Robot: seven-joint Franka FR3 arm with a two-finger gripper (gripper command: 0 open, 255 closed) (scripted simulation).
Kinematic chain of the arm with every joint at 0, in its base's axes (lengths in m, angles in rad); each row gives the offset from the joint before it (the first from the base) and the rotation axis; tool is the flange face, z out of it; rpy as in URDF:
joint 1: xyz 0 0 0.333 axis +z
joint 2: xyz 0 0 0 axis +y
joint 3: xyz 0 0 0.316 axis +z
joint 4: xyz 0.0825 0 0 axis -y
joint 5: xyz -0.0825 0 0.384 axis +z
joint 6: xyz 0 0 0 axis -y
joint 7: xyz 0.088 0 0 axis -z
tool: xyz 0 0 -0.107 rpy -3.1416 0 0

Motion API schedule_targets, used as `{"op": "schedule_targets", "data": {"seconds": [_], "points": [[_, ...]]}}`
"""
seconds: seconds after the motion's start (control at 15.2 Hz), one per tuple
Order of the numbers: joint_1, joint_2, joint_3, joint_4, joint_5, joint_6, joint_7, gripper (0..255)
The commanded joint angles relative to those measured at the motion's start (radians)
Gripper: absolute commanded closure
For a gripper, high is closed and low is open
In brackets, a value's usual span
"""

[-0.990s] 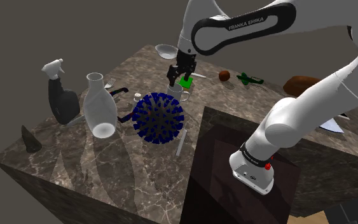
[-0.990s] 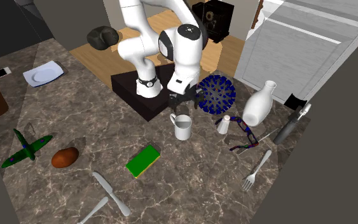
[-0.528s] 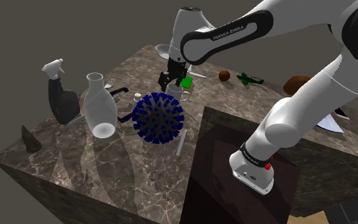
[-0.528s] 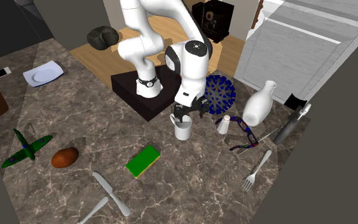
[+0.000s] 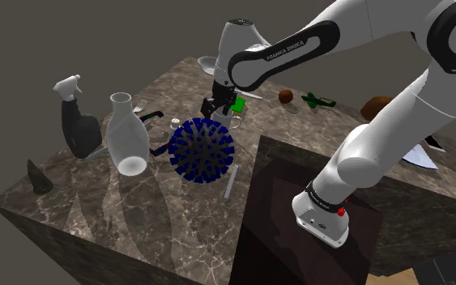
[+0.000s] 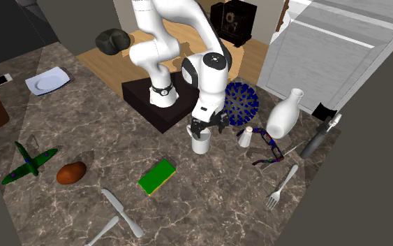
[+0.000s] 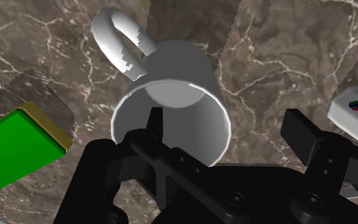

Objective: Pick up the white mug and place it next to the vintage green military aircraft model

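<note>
The gripper (image 7: 225,121) hangs right over the mug (image 7: 171,89) and points down at it. Its two fingers are spread wide apart, and nothing is pinched between them. One finger (image 7: 154,124) looks to be over the mug's open mouth and the other is out past the mug's side, so a bit of the mug's wall sits between them. I cannot tell if either one touches it. The mug stands upright on the table (image 6: 209,210), mouth up, and its handle (image 7: 110,32) sticks out on the side away from the outer finger. A green block (image 6: 157,176) lies near the mug. A small white shaker (image 6: 245,137) stands just beside the mug on the other side, and a blue spiky ball (image 6: 238,100) is near the mug too. The green plane (image 6: 26,162) lies well apart from the mug, far past the block, with a brown lump (image 6: 70,172) near it. I think the job is at the grabbing step, since the mug is not yet picked up. Next, the gripper should go down a little and squeeze the mug's wall tight. Then it should lift the mug straight up so it does not bump the shaker. After that comes a long carry over the block. The mug should be set down beside the plane, close to it but not knocking it or the lump.
</note>
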Motion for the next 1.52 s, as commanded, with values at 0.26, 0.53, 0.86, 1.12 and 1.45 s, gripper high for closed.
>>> {"op": "schedule_targets", "data": {"seconds": [0.26,0.53,0.86,1.12,1.45], "points": [[0.000,0.000,0.000,0.000,0.000,0.001,0.000,255],[0.000,0.000,0.000,0.000,0.000,0.001,0.000,255],[0.000,-0.008,0.000,0.006,0.002,-0.014,-0.002,255],[0.002,-0.040,-0.003,0.032,0.009,-0.071,-0.008,255],[0.003,-0.075,-0.005,0.069,0.015,-0.143,-0.015,255]]}}
